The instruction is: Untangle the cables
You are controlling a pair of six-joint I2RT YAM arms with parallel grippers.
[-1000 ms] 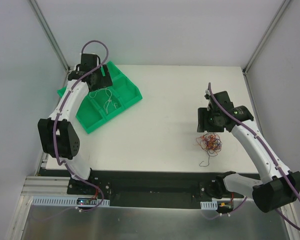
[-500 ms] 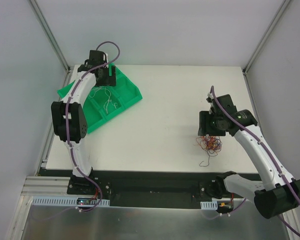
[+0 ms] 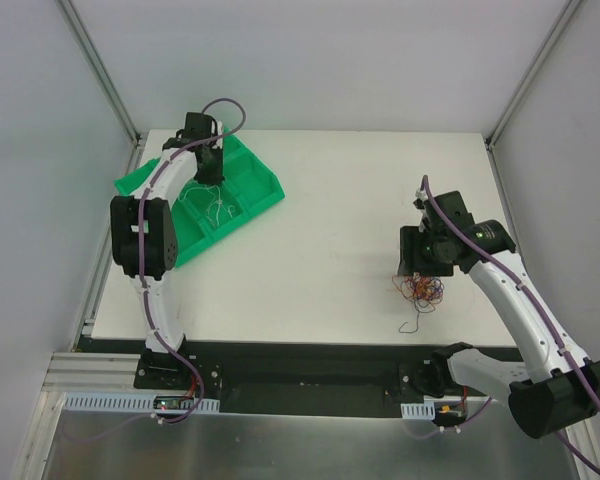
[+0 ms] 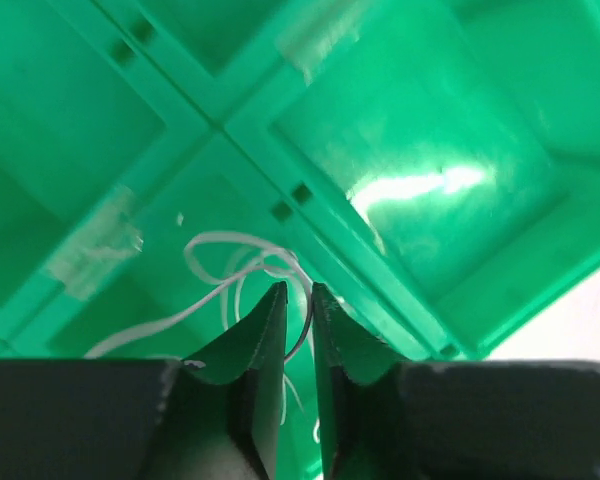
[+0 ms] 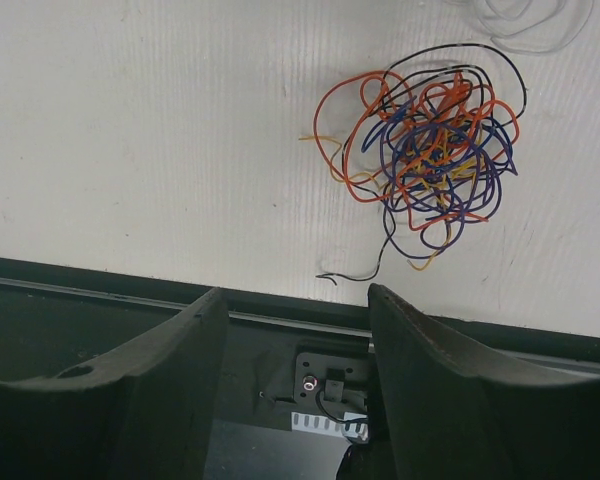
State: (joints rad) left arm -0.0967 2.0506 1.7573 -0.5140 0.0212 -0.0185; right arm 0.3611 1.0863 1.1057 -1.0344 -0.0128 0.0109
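Left claw is over the green plastic divided tray, upper left of the overhead frame. Jaws are nearly together, and a strand of the thin white curly wire runs up into the slit, so I read it as pinched. Its loops lie in the compartment at lower left of my wrist frame.

Right claw is spread wide and holds nothing. It hangs just short of the tangled clump of red, orange, blue and black wires on the white table, lower right overhead.

Step as I judge it: gripping the white wire already in the tray, with the clump next. Next move needs the right claw down on one outer loop – not the whole knot.
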